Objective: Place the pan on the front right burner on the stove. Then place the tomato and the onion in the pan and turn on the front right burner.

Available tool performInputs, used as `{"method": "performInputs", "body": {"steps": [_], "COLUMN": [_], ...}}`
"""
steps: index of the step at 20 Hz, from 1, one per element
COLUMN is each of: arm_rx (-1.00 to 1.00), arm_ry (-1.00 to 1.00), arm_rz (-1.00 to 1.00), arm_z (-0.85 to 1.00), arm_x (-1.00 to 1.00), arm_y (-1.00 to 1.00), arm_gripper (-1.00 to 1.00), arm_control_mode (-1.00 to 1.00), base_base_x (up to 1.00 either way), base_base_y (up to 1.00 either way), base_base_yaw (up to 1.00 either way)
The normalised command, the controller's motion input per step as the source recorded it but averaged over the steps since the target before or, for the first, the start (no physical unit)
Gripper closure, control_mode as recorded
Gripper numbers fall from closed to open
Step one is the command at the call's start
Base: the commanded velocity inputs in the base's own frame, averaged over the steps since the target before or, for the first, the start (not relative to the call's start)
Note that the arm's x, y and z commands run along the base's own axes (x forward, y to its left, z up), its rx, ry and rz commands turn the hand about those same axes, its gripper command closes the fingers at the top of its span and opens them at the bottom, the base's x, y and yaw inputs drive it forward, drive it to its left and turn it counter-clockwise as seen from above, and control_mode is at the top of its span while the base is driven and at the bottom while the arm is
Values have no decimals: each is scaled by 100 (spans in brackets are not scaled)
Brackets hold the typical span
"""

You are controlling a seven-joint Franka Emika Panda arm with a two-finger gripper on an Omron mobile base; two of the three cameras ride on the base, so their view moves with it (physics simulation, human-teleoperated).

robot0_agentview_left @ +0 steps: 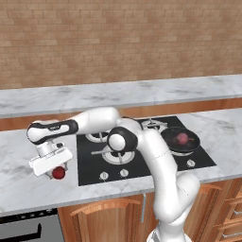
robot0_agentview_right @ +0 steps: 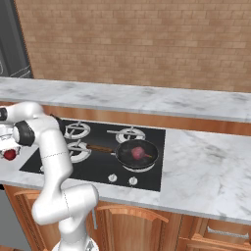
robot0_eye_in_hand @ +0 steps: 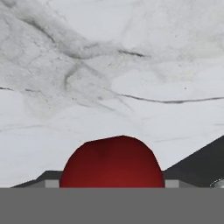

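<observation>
The tomato [robot0_agentview_left: 58,173] is a small glossy bright-red ball. In the hand view the tomato [robot0_eye_in_hand: 112,162] fills the lower middle as a deep red dome with a faint darker dimple near its top, and marbled table [robot0_eye_in_hand: 109,65] lies beyond it. It sits at the tip of the gripper [robot0_agentview_left: 56,171], right under the white hand, over the table [robot0_agentview_left: 28,184] left of the stove [robot0_agentview_left: 90,160] and near that stove's front left corner. From the right base view the tomato [robot0_agentview_right: 9,155] shows at the far left edge, again just below the hand. The gripper seems pinched on the tomato, with grey finger parts flanking it on both sides in the hand view, though the fingertips themselves are hidden. Whether the tomato touches the table or hangs just above it, I cannot tell.

The pan [robot0_agentview_left: 180,140] is round, black and shallow, and rests on the front right burner, which it covers. Its brown handle [robot0_agentview_right: 100,148] points left across the stove [robot0_agentview_right: 147,174]. Inside the pan [robot0_agentview_right: 137,153] lies the onion [robot0_agentview_right: 138,152], a dull pinkish-maroon ball near the middle; the onion [robot0_agentview_left: 181,138] is well apart from the gripper, on the other side of the stove. White knobs [robot0_agentview_left: 124,173] line the stove's front edge.
</observation>
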Motion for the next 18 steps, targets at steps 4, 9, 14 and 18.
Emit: {"method": "performInputs", "body": {"steps": [4, 9, 14, 18], "arm_rx": [0, 1, 4, 9], "arm_ry": [-6, -11, -13, -15], "arm_rz": [0, 0, 0, 0], "arm_z": [62, 75, 58, 52], "arm_x": [0, 0, -2, -6], "arm_y": [-23, -31, -38, -44], "arm_gripper": [100, 100, 100, 100], "arm_control_mode": [-100, -100, -100, -100], "base_base_x": [0, 0, 0, 0], "base_base_y": [0, 0, 0, 0], "base_base_yaw": [0, 0, 0, 0]}}
